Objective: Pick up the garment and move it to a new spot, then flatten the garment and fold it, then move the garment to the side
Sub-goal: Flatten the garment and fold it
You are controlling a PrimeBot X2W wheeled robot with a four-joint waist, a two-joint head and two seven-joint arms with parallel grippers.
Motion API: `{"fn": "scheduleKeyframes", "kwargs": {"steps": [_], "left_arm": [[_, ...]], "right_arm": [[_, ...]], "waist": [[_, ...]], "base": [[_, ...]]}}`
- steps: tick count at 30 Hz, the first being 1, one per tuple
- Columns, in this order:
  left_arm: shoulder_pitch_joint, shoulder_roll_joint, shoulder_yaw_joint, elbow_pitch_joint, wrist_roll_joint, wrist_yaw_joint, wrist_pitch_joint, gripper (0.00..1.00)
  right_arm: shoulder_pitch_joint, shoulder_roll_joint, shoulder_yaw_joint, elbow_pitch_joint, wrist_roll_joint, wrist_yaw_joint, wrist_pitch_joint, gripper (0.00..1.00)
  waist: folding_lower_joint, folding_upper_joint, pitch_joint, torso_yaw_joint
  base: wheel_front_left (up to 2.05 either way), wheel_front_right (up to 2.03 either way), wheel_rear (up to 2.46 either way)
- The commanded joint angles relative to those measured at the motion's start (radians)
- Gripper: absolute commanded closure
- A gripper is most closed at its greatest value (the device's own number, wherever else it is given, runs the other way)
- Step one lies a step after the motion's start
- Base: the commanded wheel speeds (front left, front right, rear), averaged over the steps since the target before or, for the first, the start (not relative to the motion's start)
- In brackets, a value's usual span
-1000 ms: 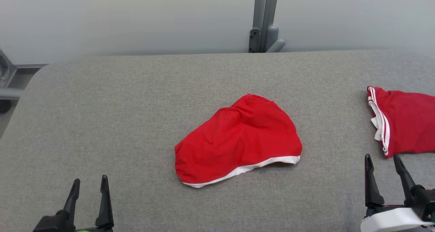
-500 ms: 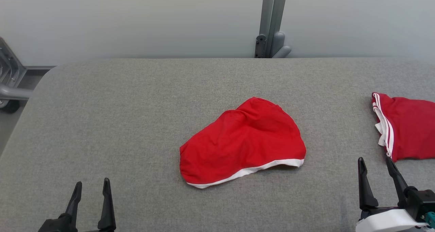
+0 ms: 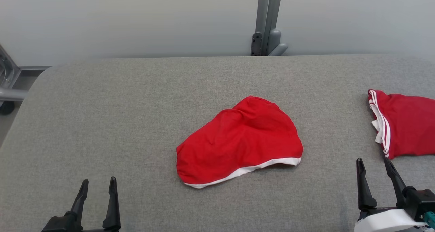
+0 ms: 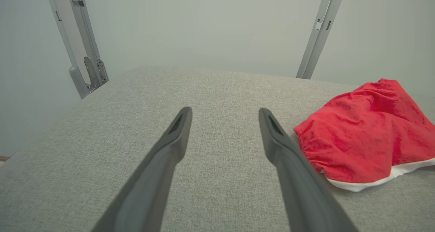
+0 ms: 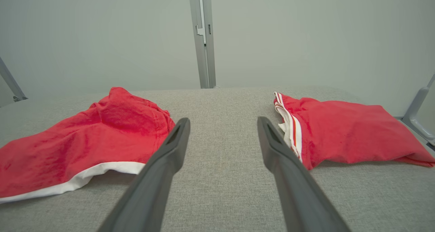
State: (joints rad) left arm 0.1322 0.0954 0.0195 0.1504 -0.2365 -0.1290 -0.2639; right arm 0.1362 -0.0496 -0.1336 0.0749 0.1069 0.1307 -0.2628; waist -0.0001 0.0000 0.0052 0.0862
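A crumpled red garment (image 3: 239,142) with a white hem along its near edge lies in the middle of the grey padded table (image 3: 136,106). My left gripper (image 3: 99,181) is open at the lower left, well to the left of the garment and apart from it. In the left wrist view its open fingers (image 4: 224,112) point over bare table, with the garment (image 4: 363,136) to their right. My right gripper (image 3: 372,160) is open at the lower right, empty. In the right wrist view its fingers (image 5: 223,120) point between the garment (image 5: 78,143) and a second red piece.
A second red garment (image 3: 404,123) with white stripes lies at the table's right edge, just beyond my right gripper, and shows in the right wrist view (image 5: 340,133). A grey metal post (image 3: 266,21) stands behind the far edge. A metal frame (image 3: 6,85) is at far left.
The head view has shifted a little. Both garments lie as before and both grippers stay open near the table's front edge.
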Motion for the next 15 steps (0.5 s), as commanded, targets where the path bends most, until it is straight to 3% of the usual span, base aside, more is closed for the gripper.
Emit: {"fn": "scheduleKeyframes", "kwargs": {"steps": [1, 10, 15], "left_arm": [[-0.014, 0.010, -0.003, 0.000, -0.005, -0.003, 0.000, 0.00], [-0.024, 0.021, -0.040, -0.002, -0.021, -0.003, 0.000, 0.00], [-0.069, 0.071, -0.160, 0.027, -0.069, -0.003, 0.050, 0.00]], "right_arm": [[-0.009, -0.002, -0.001, 0.003, 0.004, 0.000, -0.002, 0.00], [-0.031, -0.002, 0.012, -0.008, 0.041, 0.000, -0.002, 0.00], [-0.098, -0.046, 0.131, 0.066, 0.081, 0.000, 0.035, 0.00]], "waist": [[0.0001, 0.0000, 0.000, -0.003], [0.0001, 0.0000, 0.006, -0.014], [0.0001, 0.0000, 0.052, -0.020]], "base": [[0.00, 0.00, 0.00], [0.00, 0.00, 0.00], [0.00, 0.00, 0.00]]}}
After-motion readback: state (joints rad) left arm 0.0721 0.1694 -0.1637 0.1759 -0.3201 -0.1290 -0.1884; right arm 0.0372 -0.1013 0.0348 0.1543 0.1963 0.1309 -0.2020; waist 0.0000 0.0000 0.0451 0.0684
